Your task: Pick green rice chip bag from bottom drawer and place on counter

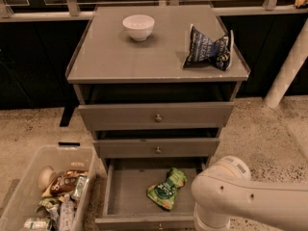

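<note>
Gleaming crumpled green rice chip bag (166,188) — tool unseen

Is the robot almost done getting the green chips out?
Not yet. Done: the bottom drawer is open. In hand: nothing I can see; the white arm is beside the drawer at lower right, and the gripper is out of view. Left: the green rice chip bag lies inside the drawer, so it needs grabbing, lifting and setting on the counter.
</note>
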Available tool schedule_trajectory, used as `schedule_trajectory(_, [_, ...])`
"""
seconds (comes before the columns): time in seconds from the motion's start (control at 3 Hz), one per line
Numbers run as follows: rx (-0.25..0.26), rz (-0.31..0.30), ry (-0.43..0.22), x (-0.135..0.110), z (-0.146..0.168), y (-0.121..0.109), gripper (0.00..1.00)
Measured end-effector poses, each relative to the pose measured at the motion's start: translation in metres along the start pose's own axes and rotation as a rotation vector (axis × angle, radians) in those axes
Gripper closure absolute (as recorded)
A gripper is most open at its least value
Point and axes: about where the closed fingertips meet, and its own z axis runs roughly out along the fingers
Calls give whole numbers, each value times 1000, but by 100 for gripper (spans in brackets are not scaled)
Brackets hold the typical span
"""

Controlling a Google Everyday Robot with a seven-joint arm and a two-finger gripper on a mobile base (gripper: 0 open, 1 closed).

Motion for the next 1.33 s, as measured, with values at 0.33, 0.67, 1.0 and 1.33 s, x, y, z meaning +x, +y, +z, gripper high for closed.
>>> schedule_trajectory(0.33, [-23, -10, 56, 2, 24, -12, 0])
schedule_trajectory(0.67, [-23, -11, 56, 2, 24, -12, 0])
schedule_trajectory(1.0, [-8, -7, 21, 15, 29, -28, 0])
schedule_trajectory(1.33, [27, -19, -22, 32, 42, -77, 0])
